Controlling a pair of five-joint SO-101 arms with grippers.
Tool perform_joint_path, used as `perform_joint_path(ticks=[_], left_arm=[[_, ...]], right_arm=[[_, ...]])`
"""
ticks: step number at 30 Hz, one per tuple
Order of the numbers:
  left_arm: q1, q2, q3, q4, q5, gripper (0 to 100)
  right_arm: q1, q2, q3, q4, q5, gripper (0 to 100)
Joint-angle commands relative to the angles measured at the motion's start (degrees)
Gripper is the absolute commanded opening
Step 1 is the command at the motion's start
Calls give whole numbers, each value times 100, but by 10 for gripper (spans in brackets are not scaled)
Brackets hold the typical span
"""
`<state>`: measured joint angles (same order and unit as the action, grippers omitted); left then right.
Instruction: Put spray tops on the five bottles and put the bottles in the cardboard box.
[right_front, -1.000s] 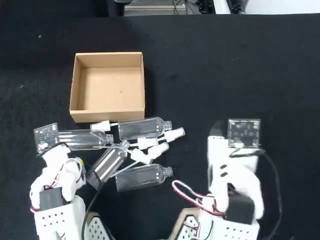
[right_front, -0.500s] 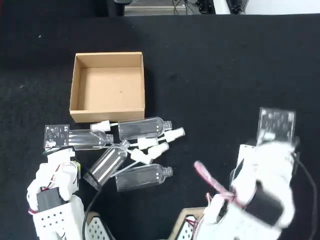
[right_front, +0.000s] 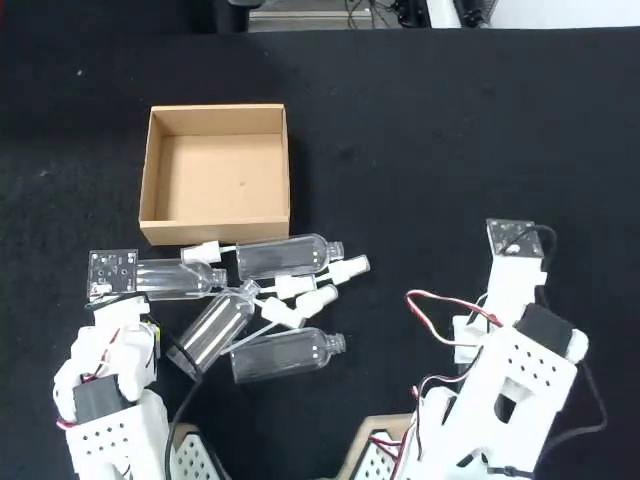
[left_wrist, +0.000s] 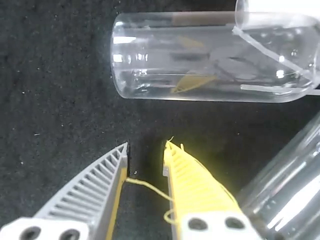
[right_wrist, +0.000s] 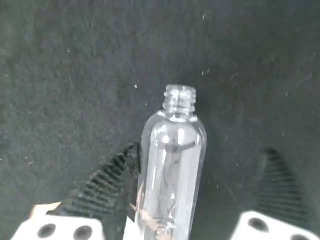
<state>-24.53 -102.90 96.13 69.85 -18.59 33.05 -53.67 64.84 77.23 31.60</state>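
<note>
Bottle (right_wrist: 172, 150), uncapped, between wide-spread right pincer (right_wrist: 201, 149) jaws: centre it, clamp body, leave neck free. Left pincer (left_wrist: 146, 145) narrowly apart, empty.

We find no readable words, labels, numbers or signs on the clear bottles (right_front: 283, 256), the cardboard box (right_front: 215, 175) or the black table (right_front: 450, 150).

cardboard box (right_front: 215, 232) behind 4 bottles (right_front: 285, 256), spray tops (right_front: 303, 290) among them
</note>
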Motion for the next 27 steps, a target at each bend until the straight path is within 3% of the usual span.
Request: perform_joint_path(ticks=[1, 10, 19, 23, 27], left_arm=[[-57, 0, 127, -79, -53, 112], [-57, 0, 127, -70, -62, 110], [-57, 0, 127, -70, -62, 110], [-57, 0, 127, -70, -62, 110], [-57, 0, 127, -70, -62, 110]], right_arm=[[88, 22, 101, -202, 360, 346], [97, 189, 453, -369, 721, 322], [519, 2193, 75, -774, 932, 309], [387, 2308, -75, -774, 949, 168], [-316, 1912, -277, -721, 897, 5]])
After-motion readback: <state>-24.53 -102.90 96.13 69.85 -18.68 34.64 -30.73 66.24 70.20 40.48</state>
